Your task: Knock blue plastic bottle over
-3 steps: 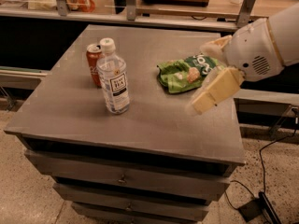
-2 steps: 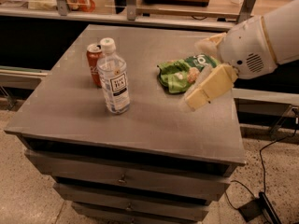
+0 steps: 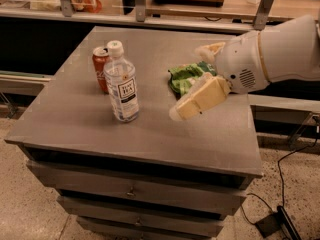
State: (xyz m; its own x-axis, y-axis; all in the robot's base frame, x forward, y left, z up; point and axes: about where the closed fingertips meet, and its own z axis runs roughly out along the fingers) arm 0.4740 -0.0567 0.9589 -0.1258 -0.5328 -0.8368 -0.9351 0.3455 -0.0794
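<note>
One blue plastic bottle (image 3: 121,84) stands up on the counter (image 3: 75,126). One red can (image 3: 99,66) peeks out behind it. At 3 o'clock, well apart, the pincer (image 3: 189,82) is spread wide, holding nothing. It hides part of one green bag (image 3: 181,74).

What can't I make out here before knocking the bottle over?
All in the camera view:
- Can: its right side is hidden behind the bottle; I cannot tell whether they touch.
- Bag: its right part is hidden by the gripper, which hovers open over the right half of the table.
- Bottle label: the text is too small to read.
- Arm: cut off by the right edge.
</note>
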